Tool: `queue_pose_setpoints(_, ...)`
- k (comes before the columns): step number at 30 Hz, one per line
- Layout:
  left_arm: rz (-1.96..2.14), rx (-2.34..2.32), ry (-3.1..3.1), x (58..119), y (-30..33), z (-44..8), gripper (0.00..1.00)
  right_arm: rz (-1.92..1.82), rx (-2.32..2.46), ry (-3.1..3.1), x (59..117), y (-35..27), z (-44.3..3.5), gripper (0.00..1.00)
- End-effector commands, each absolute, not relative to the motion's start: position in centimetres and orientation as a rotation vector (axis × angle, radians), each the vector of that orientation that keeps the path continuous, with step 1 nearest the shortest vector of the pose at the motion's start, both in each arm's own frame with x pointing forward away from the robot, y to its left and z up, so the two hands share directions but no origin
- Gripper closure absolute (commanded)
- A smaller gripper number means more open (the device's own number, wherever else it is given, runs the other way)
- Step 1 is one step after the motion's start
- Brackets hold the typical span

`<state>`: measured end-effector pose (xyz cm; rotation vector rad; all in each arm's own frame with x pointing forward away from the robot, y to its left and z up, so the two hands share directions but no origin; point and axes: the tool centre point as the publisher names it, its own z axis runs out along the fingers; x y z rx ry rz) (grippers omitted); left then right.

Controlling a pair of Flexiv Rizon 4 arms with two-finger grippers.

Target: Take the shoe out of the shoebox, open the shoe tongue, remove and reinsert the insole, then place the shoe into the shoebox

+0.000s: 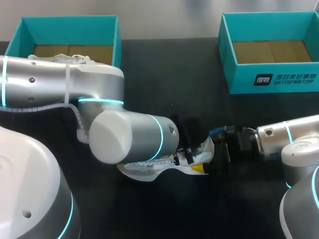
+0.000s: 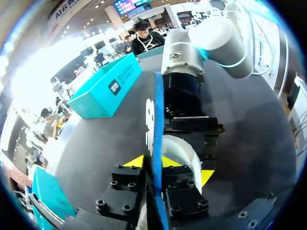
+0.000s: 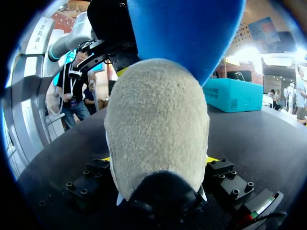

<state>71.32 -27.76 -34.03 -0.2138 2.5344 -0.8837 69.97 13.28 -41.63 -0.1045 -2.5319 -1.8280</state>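
- A black table point(image 1: 164, 74) fills the head view. A blue-green left shoebox point(image 1: 70, 21) and a right shoebox point(image 1: 269, 82) sit at its far side, well apart from both claws.
- In the same view the white shoe point(image 1: 144, 172) lies on the table. The right claw is at one end of it, and the left claw is just beside.
- In the left wrist view the thin blue insole point(image 2: 157, 115) stands on its edge between the fingers of the left claw point(image 2: 156, 167), which pinch it. The right claw point(image 2: 184, 103) is just ahead.
- In the right wrist view the right claw point(image 3: 158, 160) squeezes the fuzzy grey shoe point(image 3: 158, 124) from both sides. The insole point(image 3: 187, 28) sticks up ahead of it, held by the left claw point(image 3: 117, 50).
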Motion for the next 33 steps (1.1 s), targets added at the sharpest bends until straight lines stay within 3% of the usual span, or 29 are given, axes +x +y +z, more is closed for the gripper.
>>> queue_pose_setpoints(1,-0.908,-0.215,2.553,71.8,-28.0,-34.2,1.00,-1.822,-0.106,-2.536,69.9,13.4,-41.7,1.00)
queue_pose_setpoints(11,-1.027,-0.224,2.651,72.9,-28.4,-32.4,1.00,-1.822,-0.106,-2.536,69.9,13.4,-41.7,1.00)
queue_pose_setpoints(33,-1.143,-0.171,2.897,72.0,-33.6,-22.8,1.00,-1.822,-0.106,-2.536,69.9,13.4,-41.7,1.00)
